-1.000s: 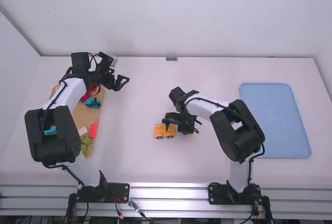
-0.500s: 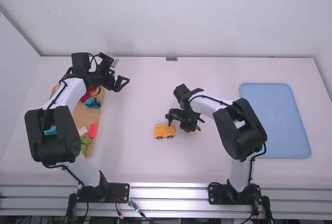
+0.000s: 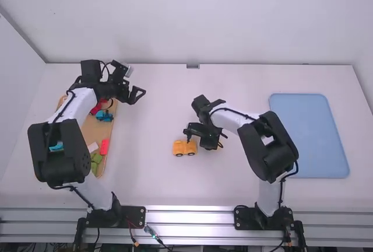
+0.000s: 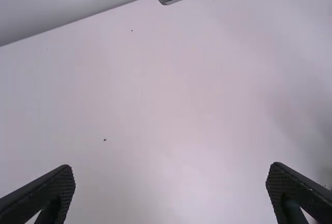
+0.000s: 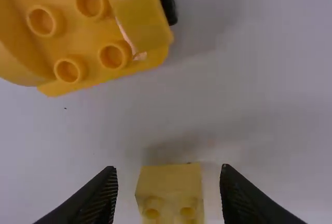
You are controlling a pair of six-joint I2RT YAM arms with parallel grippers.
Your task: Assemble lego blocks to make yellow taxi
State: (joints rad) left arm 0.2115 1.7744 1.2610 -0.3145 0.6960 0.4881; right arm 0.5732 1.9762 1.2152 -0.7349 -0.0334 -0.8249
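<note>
Left hand [image 3: 137, 81] is wide; right hand [image 3: 204, 142] is wide, gaps flanking the yellow block [image 5: 168, 182].

A hand can pass over the big open part of the white table [image 3: 157, 115] between the left gripper [image 3: 135, 83] and the yellow toy car [image 3: 182, 148]. There is also lots of room behind the right arm [image 3: 233, 119], up to the back wall [image 3: 245, 24]. The right gripper [image 3: 203, 140] blocks one side of the car. Its fingers [image 5: 106, 195] have a little gap on each side of the small yellow block [image 5: 171, 182]. The left arm [image 3: 73, 109] gets in the way over the wooden board [image 3: 93, 130].
</note>
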